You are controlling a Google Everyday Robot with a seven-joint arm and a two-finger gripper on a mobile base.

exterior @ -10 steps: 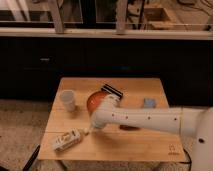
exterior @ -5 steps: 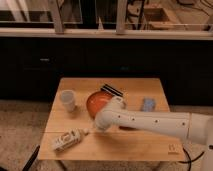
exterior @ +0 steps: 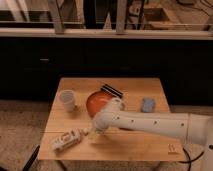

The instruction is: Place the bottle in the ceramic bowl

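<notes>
The bottle (exterior: 66, 140) is cream-white with a dark label and lies on its side near the table's front left corner, cap pointing right. My gripper (exterior: 90, 131) sits at the end of the white arm (exterior: 145, 122), low over the table just right of the bottle's cap end. I cannot tell whether it touches the bottle. The ceramic bowl (exterior: 96, 102), orange-red and glossy, stands at the table's middle, behind the gripper, and the arm's wrist covers its right part.
A white plastic cup (exterior: 67, 100) stands upright left of the bowl. A black ridged oblong object (exterior: 112, 91) lies behind the bowl. A small blue object (exterior: 148, 104) rests on the right side of the wooden table (exterior: 135, 145). A dark cabinet front runs behind.
The arm has barely moved and is still near the bottle. More of the bowl shows now. The bottle has not moved.
</notes>
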